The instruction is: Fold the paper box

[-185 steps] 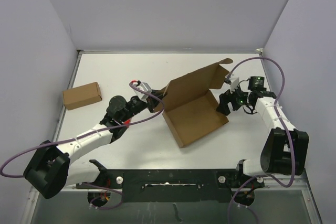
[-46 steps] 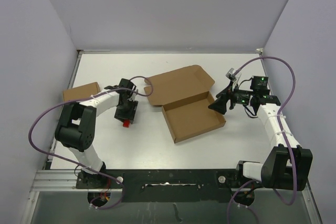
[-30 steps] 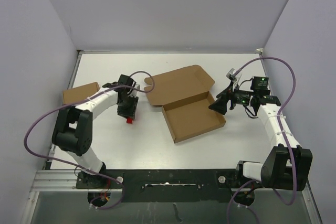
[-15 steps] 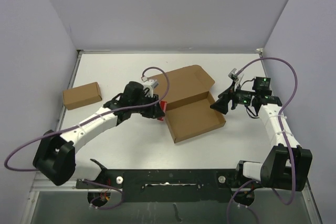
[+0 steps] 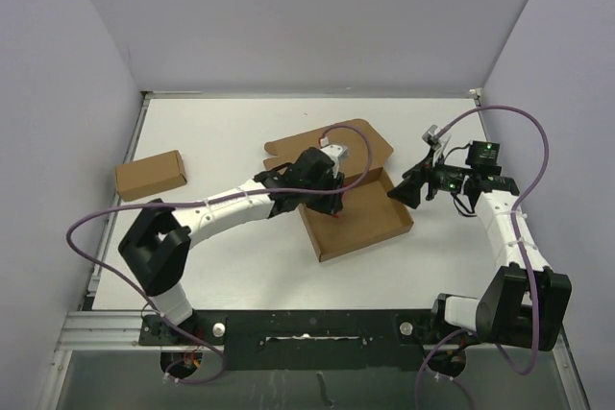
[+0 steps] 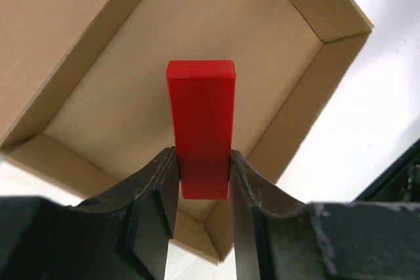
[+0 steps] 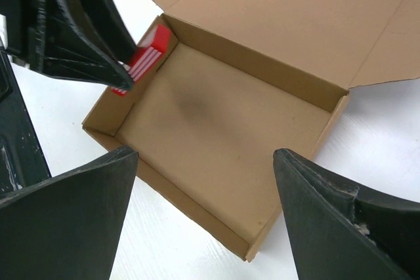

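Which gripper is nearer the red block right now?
Left. The left gripper holds the red block between its jaws, over the tray of the paper box. The right gripper hangs open off the tray's right side, apart from the block.

My left gripper [image 6: 202,157] hides the red block's [image 6: 200,103] lower end over the paper box [image 6: 111,119], whose lid runs past the edge.

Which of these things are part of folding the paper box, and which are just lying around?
In the job:
paper box
left gripper, holding the red block over its tray
right gripper, open beside it

Lying about:
small cardboard box, far left, untouched
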Tool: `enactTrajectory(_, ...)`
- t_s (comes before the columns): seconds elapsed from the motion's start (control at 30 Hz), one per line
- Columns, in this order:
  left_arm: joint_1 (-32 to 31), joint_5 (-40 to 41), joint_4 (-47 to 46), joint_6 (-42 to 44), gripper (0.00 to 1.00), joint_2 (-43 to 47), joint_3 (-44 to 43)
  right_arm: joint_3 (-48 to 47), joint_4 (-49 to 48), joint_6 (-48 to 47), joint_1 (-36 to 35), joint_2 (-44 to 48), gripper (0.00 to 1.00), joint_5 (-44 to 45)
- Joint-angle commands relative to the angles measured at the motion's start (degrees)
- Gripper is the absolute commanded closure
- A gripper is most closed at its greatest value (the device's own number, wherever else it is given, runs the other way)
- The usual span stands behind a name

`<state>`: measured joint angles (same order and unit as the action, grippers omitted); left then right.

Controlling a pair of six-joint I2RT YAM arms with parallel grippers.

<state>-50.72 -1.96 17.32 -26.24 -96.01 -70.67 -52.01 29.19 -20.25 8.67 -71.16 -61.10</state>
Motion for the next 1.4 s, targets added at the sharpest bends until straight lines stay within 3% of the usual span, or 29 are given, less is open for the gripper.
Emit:
enactTrajectory(0.0,-0.1,1.5,1.2,1.9,0.96,-6.1,-5.8,-0.4,-1.6,0.4,0.8,0.6,0.13,-2.0)
enactTrajectory(0.3,0.0,-3.2,1.8,3.1,0.87,-16.0,-13.6,-0.5,-1.4,0.1,1.4,0.7,0.13,-2.4)
enactTrajectory(0.57,0.1,-2.7,5.1,4.0,0.67,-22.6,-19.5,-0.7,-1.1,0.0,2.2,0.8,0.13,-2.7)
enactTrajectory(0.63,0.2,-2.6,5.2,4.1,0.64,-22.6,-19.8,-0.7,-1.1,0.1,2.3,0.8,0.13,-2.8)
enactTrajectory(0.73,0.2,-1.9,4.3,4.2,0.5,-21.4,-19.2,-0.8,-1.1,0.1,2.5,0.8,0.13,-2.9)
enactTrajectory(0.87,0.2,-2.1,2.2,4.4,0.47,-19.1,-18.1,-0.8,-1.1,0.1,2.6,0.9,0.13,-3.0)
enactTrajectory(1.07,0.1,-0.6,-5.3,6.1,0.45,-10.2,-11.1,-0.8,-1.0,0.0,3.2,1.5,0.12,-3.1)
enactTrajectory(1.2,0.4,1.6,-14.4,10.2,0.45,-0.8,-2.0,-0.7,-0.9,-0.4,3.5,2.5,0.12,-3.4)
enactTrajectory(1.37,3.8,2.6,-27.5,11.5,0.18,11.3,12.9,-0.5,-1.3,-0.6,3.8,3.7,0.12,-3.9)
